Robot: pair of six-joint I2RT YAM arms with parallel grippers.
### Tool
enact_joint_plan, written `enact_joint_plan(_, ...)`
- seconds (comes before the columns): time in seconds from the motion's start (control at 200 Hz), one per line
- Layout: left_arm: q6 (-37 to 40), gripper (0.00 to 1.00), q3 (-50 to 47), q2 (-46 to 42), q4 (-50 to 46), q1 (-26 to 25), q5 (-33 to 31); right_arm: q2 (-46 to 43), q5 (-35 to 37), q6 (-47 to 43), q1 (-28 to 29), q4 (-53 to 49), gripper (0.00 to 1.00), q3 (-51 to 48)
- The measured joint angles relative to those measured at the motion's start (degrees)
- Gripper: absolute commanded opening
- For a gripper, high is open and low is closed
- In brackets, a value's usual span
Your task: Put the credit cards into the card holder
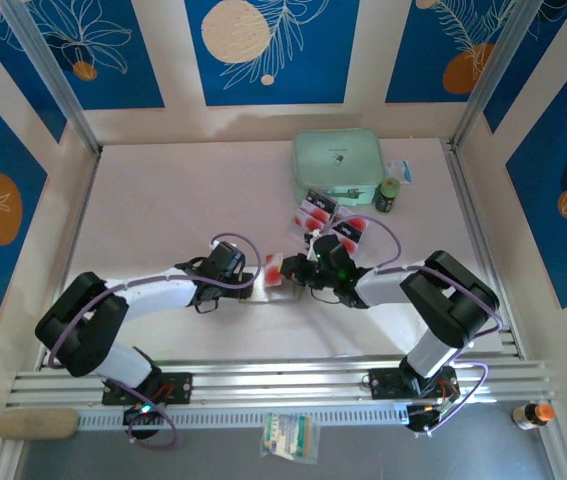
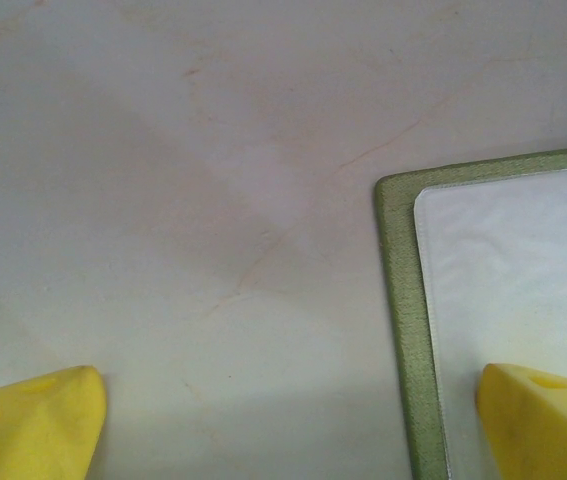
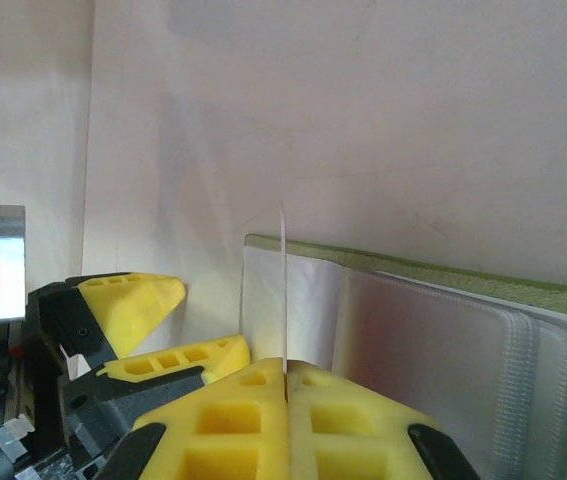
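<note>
Right gripper (image 3: 285, 375) grips one credit card (image 3: 283, 290) on its edge at the open card holder (image 3: 433, 340); left gripper (image 2: 288, 385) is released.

On the white table (image 1: 163, 200), a mint-green case (image 1: 338, 165) sits at the far side. The card holder lies flat and open at the near middle, clear sleeves facing up. The left fingers (image 2: 23, 425) stand wide apart, one over the holder's corner and one over bare table. The right jaws are clenched on the thin upright card. Other credit cards (image 1: 315, 208) lie between the case and the right arm. A small dark bottle (image 1: 388, 195) stands just beside the case.
</note>
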Motion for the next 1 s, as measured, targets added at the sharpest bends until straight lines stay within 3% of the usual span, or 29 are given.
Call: enact_joint_plan(1.0,-0.55,0.94,-0.04,0.0,0.0,-0.11,-0.15,2.89,0.39,0.7,0.63,2.08,0.0,-0.9)
